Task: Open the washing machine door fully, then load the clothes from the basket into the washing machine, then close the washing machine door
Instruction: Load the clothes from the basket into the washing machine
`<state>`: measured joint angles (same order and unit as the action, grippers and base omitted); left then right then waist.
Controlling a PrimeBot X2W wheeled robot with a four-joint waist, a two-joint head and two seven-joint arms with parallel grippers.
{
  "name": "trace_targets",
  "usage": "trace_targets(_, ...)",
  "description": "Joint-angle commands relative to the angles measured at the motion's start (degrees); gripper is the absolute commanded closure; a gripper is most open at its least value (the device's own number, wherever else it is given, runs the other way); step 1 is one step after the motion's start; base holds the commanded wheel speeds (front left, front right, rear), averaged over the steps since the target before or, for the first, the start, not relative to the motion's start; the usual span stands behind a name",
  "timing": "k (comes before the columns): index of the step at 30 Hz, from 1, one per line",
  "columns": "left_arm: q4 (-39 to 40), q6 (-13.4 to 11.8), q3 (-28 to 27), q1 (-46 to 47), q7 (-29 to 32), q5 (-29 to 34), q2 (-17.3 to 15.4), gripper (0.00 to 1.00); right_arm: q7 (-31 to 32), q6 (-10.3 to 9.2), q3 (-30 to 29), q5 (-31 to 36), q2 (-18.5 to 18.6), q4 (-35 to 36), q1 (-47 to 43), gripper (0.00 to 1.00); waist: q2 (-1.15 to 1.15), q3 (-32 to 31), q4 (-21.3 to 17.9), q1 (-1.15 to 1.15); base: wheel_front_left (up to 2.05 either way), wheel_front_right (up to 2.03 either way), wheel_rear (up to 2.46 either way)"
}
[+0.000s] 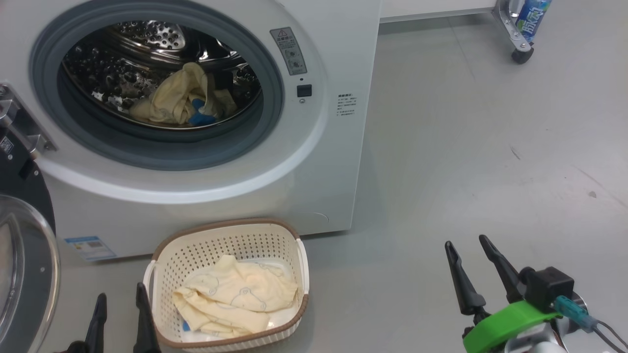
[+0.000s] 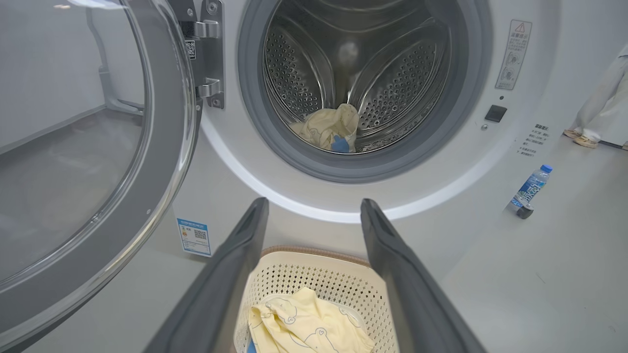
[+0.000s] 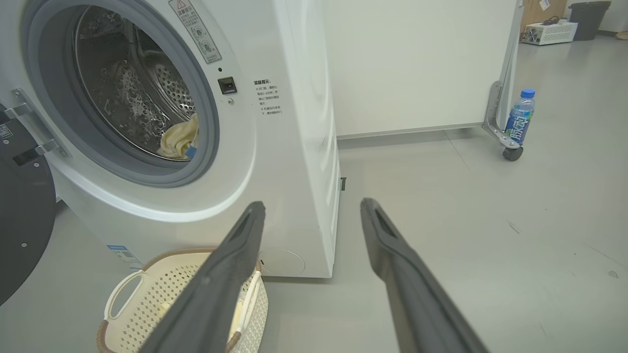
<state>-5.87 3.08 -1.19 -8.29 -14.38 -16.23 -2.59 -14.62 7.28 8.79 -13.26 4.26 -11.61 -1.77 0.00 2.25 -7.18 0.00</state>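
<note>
Door: the washing machine door [image 1: 19,255] stands swung wide open on its metal hinge [image 1: 22,125], left of the left fingers, with its clear glass bulging outward.
Left arm: the left gripper [image 1: 121,291] has its fingers spread apart and grips nothing. The tips point toward the machine front.
Basket: the basket [image 1: 223,224] sits on the floor [image 1: 441,147] just right of the left fingers, close to the machine's base. In the left wrist view it lies between and beyond them.
Basket load: the clothes [image 1: 235,294], pale yellow with thin blue drawings, lie crumpled in the basket bottom, with no finger touching them.
Drum load: one yellow garment [image 1: 179,98] with blue patches rests low in the drum [image 1: 122,54], well beyond the left fingertips.
Machine: the washing machine [image 1: 324,162] faces both pairs of fingers, its grey gasket [image 1: 162,147] exposed.
Right arm: the right gripper [image 1: 466,241] has its fingers parted and is empty. It is over bare floor, well right of the basket.
Far right: a bottle [image 1: 532,19] stands by a caster wheel [image 1: 521,55], far beyond the right fingertips.
</note>
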Motion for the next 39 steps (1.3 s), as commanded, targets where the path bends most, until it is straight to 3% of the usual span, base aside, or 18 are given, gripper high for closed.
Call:
trace_targets(1, 2.0, -0.1, -1.5, 1.3, -0.6, -0.3, -0.3, 0.00, -0.4, 0.21, 1.4, 0.1, 1.3, 1.6, 1.2, 0.00, 0.00, -0.1, 0.0, 0.00, 0.00, 0.00, 0.00)
trace_targets(21, 0.4, 0.3, -0.5, 2.3, -0.6, 1.2, -0.3, 0.00, -0.4, 0.21, 1.9, -0.2, 1.3, 1.9, 1.7, 0.00, 0.00, 1.5, -0.9, 0.00, 0.00, 0.00, 0.00)
trace_targets(32, -9.1, 1.9, 0.3, 9.9, -0.6, 3.2, -0.3, 0.00, -0.4, 0.21, 2.8, -0.2, -0.1, 2.4, 5.3, 0.00, 0.00, 9.7, -2.4, 0.00, 0.00, 0.00, 0.00)
trace_targets(39, -18.1, 2.8, 1.2, 18.1, -0.4, 3.2, -2.0, 0.00, -0.4, 0.21, 4.1, -0.6, -0.9, 2.6, 9.2, 0.00, 0.00, 16.8, -4.3, 0.00, 0.00, 0.00, 0.00)
